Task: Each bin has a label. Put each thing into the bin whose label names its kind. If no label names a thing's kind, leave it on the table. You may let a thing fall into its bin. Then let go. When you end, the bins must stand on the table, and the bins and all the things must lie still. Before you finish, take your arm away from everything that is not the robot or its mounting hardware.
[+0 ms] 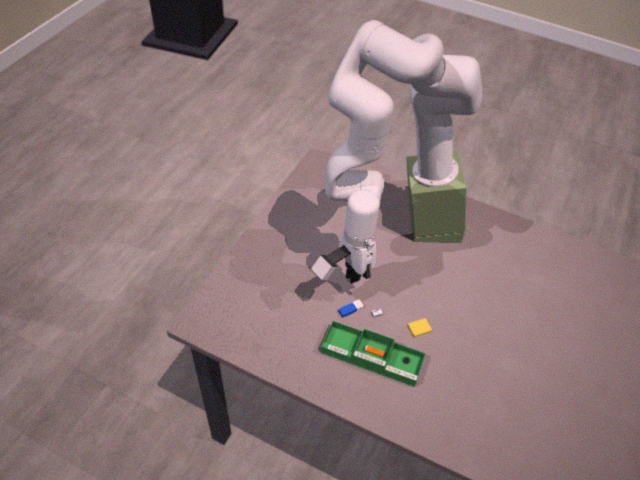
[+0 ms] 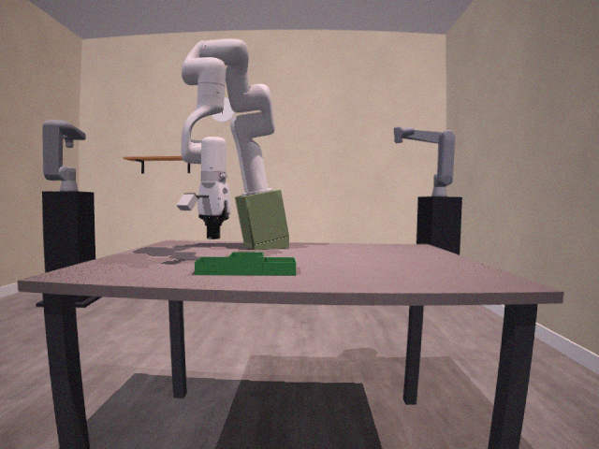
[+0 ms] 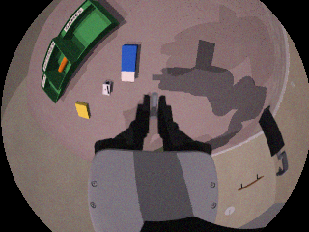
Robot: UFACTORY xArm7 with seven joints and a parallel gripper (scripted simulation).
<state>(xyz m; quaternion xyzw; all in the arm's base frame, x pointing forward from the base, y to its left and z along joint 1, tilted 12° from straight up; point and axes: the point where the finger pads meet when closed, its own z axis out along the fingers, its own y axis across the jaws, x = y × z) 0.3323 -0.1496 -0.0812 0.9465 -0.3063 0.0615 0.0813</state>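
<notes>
My gripper (image 1: 357, 276) hangs above the table, up-table from the bins, and also shows in the exterior view (image 2: 212, 234). In the wrist view its fingers are shut on a small thin grey thing that I cannot name. A blue-and-white block (image 1: 350, 308), a small white thing (image 1: 376, 312) and a yellow flat square (image 1: 419, 327) lie on the table. The green row of three labelled bins (image 1: 372, 352) holds an orange thing (image 1: 374, 350) in the middle bin and a black round thing (image 1: 406, 360) in the right bin. The left bin is empty.
The arm's green pedestal (image 1: 436, 204) stands behind the gripper. The table's front-left edge (image 1: 248, 372) runs close to the bins. A wrist camera box (image 1: 323, 267) sticks out beside the gripper.
</notes>
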